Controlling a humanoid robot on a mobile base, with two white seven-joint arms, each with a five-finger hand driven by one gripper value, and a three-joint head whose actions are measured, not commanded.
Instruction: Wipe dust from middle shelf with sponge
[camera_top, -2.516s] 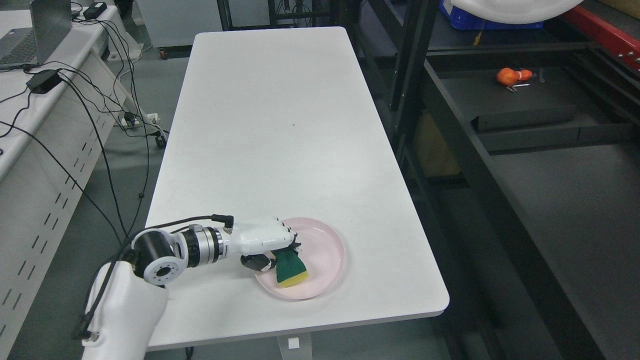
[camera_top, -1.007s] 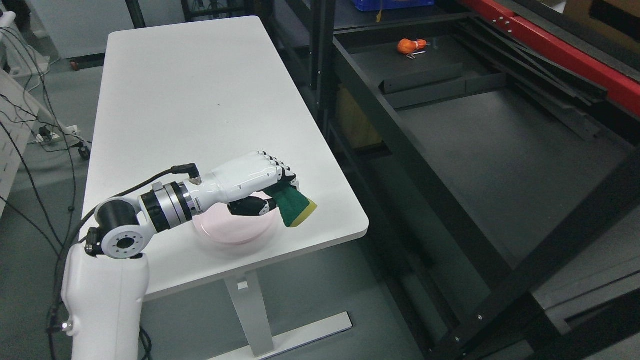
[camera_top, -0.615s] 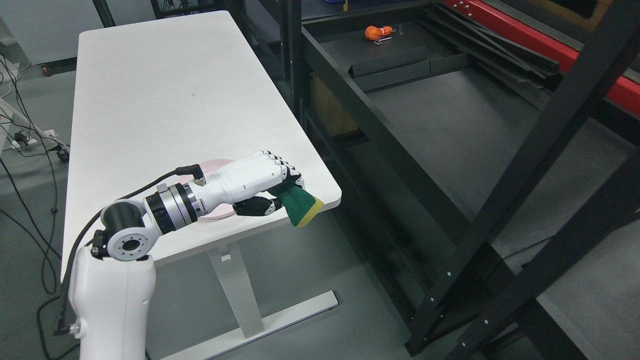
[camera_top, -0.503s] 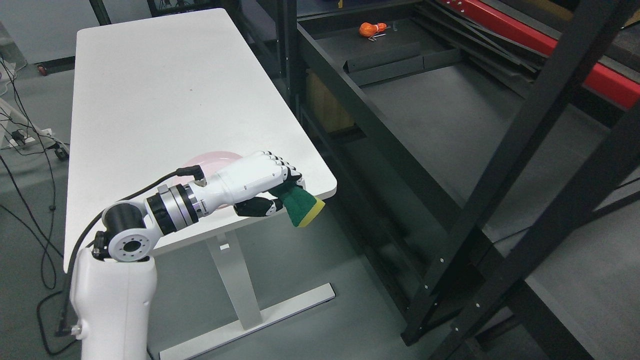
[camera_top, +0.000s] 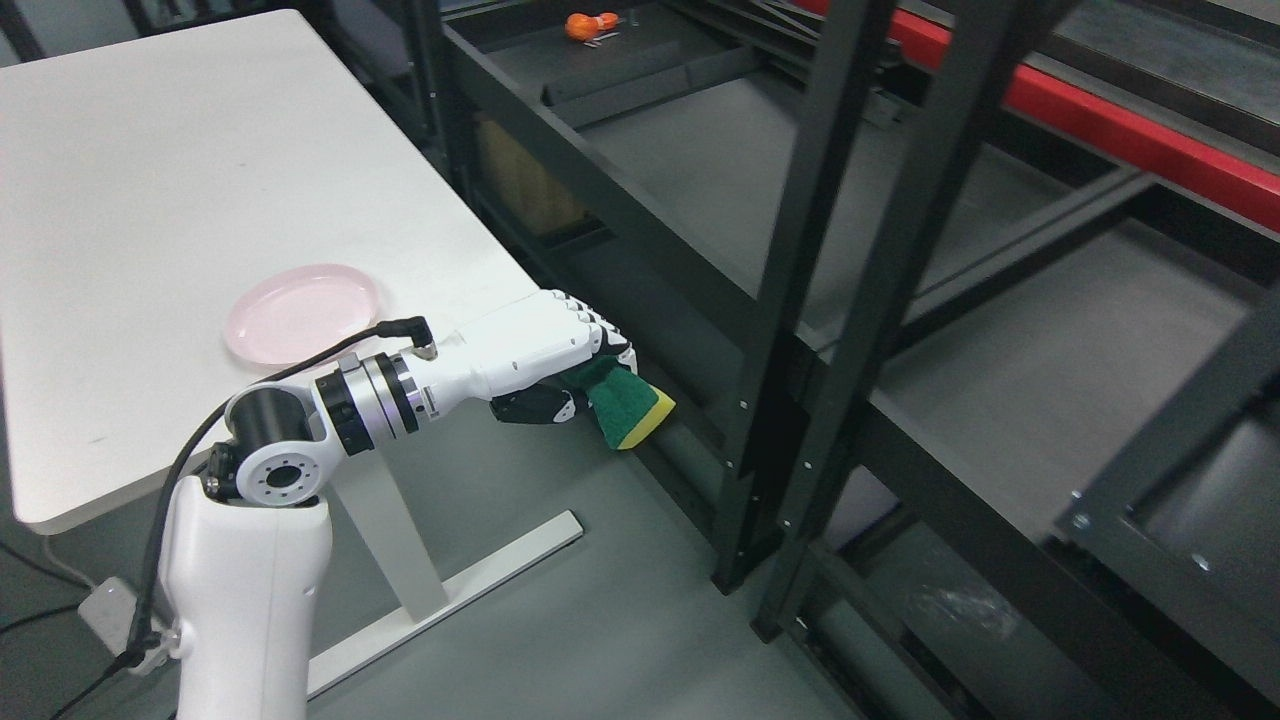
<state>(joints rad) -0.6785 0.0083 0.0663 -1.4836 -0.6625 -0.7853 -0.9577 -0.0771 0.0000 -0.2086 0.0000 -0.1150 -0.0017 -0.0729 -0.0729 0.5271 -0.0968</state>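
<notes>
No writing, label, brand mark, number or sign can be read anywhere in the head view

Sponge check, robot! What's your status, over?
Left robot hand shut on sponge. Right robot hand out of view. Sponge in the air, short of shelf. Black rack posts just ahead.
</notes>
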